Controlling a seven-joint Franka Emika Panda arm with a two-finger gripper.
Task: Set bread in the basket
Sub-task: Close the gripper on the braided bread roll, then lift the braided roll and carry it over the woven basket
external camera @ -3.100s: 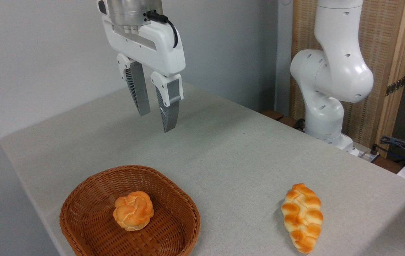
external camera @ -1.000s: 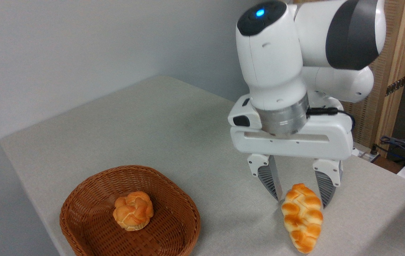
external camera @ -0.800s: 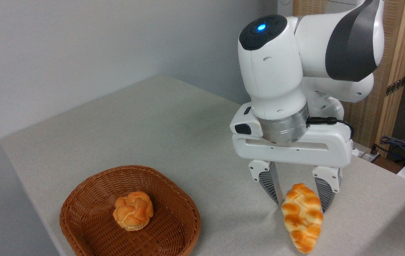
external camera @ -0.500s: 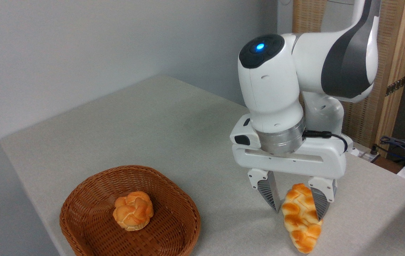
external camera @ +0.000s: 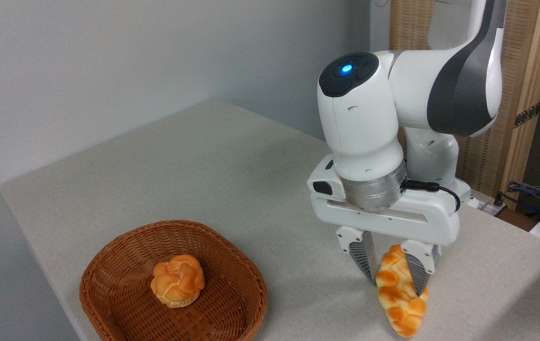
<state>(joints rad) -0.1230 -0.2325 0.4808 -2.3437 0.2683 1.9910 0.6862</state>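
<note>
The bread (external camera: 397, 304), a long braided golden-orange loaf, lies on the grey table at the front right. My gripper (external camera: 395, 286) has come straight down on its far half. One finger is on each side, and the right finger hides part of the crust. The loaf still rests on the table. The basket (external camera: 250, 277), brown woven wicker, stands at the front left, well apart from the gripper.
A small round knotted bun (external camera: 178, 280) lies inside the basket. The table's right edge runs well behind the loaf. Cables (external camera: 535, 193) and a wooden panel (external camera: 521, 94) stand behind the arm's base at the right.
The gripper came from above the basket to the loaf, dropped around it, and its fingers are still wide apart.
</note>
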